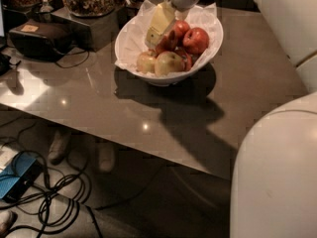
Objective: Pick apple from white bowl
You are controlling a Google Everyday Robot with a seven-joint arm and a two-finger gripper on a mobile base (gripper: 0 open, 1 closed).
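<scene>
The hand (157, 29) reaches down at a tilt into the white bowl (163, 77) on the table (247, 83), its tip just beside the dull red apple (166, 43), probably lining up a grasp, though I cannot tell whether it is open or closed.

Gripper (157, 33) inside white bowl (163, 77), beside apples (169, 63)

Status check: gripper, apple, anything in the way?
Gripper low inside white bowl, right beside apple; grasp not confirmed. Other apples packed close around it. Nothing else blocking.
</scene>
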